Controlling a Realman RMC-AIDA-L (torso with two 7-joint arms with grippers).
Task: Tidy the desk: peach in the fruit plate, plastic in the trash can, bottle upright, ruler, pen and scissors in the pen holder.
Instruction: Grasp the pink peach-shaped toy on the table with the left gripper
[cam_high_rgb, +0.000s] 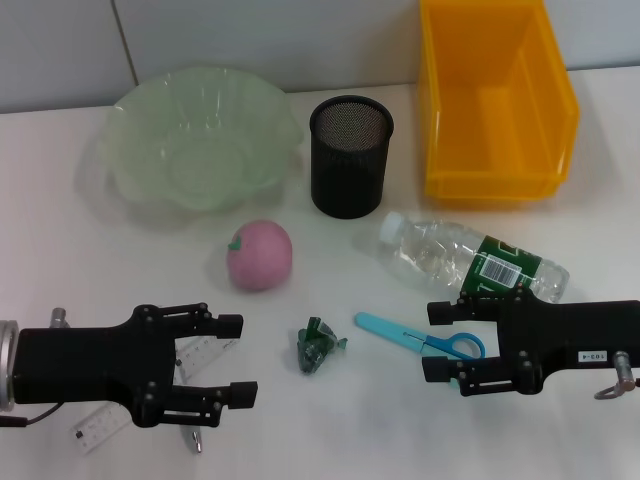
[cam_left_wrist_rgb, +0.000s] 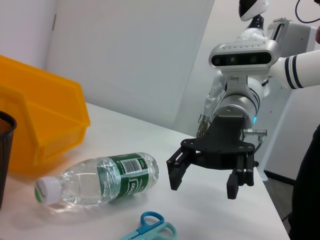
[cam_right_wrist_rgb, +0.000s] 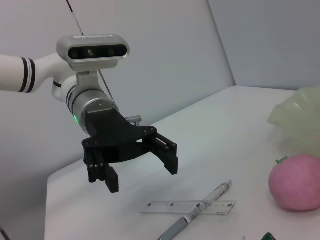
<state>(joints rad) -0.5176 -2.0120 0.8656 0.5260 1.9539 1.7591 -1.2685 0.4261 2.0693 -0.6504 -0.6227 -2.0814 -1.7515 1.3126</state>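
Note:
A pink peach (cam_high_rgb: 259, 255) lies in front of the pale green fruit plate (cam_high_rgb: 135, 135). A crumpled green plastic wrapper (cam_high_rgb: 320, 347) lies at the front middle. A clear bottle (cam_high_rgb: 470, 260) with a green label lies on its side, cap toward the black mesh pen holder (cam_high_rgb: 350, 155). Blue scissors (cam_high_rgb: 420, 337) lie by my open right gripper (cam_high_rgb: 437, 340), handles below its fingers. My open left gripper (cam_high_rgb: 237, 360) hovers over a clear ruler (cam_high_rgb: 100, 425) and a pen (cam_right_wrist_rgb: 197, 212). The right wrist view shows the left gripper (cam_right_wrist_rgb: 142, 176), ruler (cam_right_wrist_rgb: 187, 206) and peach (cam_right_wrist_rgb: 297, 182).
A yellow bin (cam_high_rgb: 495, 100) stands at the back right, beside the pen holder. The left wrist view shows the right gripper (cam_left_wrist_rgb: 203, 186), the bottle (cam_left_wrist_rgb: 100, 179), the scissors (cam_left_wrist_rgb: 150, 227) and the bin (cam_left_wrist_rgb: 35, 120). The white table edge runs close behind the right gripper.

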